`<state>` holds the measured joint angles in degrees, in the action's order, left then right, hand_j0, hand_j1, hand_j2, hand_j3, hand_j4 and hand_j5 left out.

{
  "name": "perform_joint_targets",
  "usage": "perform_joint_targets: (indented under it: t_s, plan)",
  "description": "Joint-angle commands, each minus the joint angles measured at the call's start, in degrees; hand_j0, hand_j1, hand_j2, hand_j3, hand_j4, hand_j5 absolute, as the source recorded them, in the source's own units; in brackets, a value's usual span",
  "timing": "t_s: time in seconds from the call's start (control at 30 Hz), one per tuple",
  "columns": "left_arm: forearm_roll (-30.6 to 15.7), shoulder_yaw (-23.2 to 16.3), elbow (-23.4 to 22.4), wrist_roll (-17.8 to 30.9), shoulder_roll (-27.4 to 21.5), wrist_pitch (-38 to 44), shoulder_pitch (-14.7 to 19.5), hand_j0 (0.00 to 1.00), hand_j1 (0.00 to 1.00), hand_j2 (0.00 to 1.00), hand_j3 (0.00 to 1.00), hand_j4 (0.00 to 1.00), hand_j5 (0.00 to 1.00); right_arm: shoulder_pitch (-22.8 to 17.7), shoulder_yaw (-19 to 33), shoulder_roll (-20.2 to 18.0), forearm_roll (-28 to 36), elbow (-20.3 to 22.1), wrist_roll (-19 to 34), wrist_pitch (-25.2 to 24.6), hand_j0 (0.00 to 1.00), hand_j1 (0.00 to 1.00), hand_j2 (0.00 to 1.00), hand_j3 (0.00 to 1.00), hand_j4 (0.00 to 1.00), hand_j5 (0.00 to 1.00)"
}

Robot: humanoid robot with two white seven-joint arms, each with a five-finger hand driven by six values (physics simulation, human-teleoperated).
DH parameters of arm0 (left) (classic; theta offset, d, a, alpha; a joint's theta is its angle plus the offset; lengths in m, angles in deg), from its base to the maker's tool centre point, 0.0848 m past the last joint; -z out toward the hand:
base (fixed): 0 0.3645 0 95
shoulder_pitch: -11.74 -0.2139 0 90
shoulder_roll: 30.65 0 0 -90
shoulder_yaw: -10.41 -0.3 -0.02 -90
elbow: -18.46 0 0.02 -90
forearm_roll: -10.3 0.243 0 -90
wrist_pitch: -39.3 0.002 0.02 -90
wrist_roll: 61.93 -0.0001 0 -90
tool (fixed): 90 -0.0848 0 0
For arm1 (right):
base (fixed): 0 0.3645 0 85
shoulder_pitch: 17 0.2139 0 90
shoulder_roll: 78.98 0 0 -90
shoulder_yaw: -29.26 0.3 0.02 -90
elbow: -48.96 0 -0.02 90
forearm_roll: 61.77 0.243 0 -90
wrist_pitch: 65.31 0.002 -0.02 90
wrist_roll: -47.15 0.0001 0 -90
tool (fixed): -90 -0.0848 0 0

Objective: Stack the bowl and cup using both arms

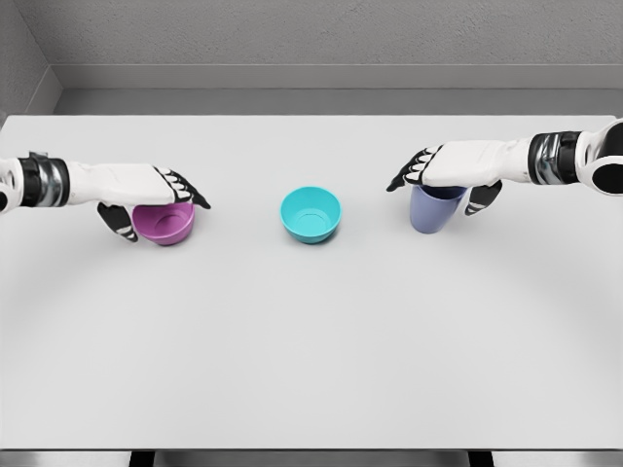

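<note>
Fingers of the left hand (pixel 146 190) reach over the purple bowl (pixel 165 224), with the thumb hanging down at the bowl's left side; whether they press it cannot be told. Fingers of the right hand (pixel 450 173) lie over the mouth of the blue cup (pixel 434 209), thumb down on its right side, and whether that grip is closed also cannot be told.

Both vessels stand upright on the white table (pixel 311 360), mouths up. The cup is the taller one, its long axis vertical; the bowls are wide and low.

Purple bowl sits at the left, cup at the right, and a teal bowl (pixel 311 214) stands between them near the middle, well apart from each and touched by neither hand. All three lie in a rough line across the table.

Count: two bowls, one cup. Each arm comes in from its own side, level over the table.
</note>
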<state>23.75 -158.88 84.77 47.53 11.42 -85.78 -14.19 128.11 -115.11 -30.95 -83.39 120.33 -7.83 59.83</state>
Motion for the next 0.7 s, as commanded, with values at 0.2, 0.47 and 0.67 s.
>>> perform_joint_targets:
  t_s: [0.2,0.47,0.67]
  plan:
    - [0.1,0.1,-0.4,0.0,0.3,0.1,-0.1,0.96,0.96,0.96,0.96,0.96,0.96,0.0,0.1,0.0,0.2,-0.1,0.0,-0.1,0.95,0.95,0.95,0.95,0.95,0.95]
    - [0.2,0.2,-0.4,0.0,0.2,0.1,-0.5,0.86,0.86,0.86,0.86,0.86,0.86,0.0,0.1,0.0,-0.7,-0.7,0.0,-0.1,0.87,0.87,0.87,0.87,0.87,0.87]
    - [0.1,0.6,-0.3,0.0,-0.1,0.1,-0.4,0.85,0.85,0.85,0.85,0.85,0.85,0.0,0.1,0.0,-0.7,-1.1,0.0,-0.1,0.76,0.76,0.76,0.76,0.76,0.76]
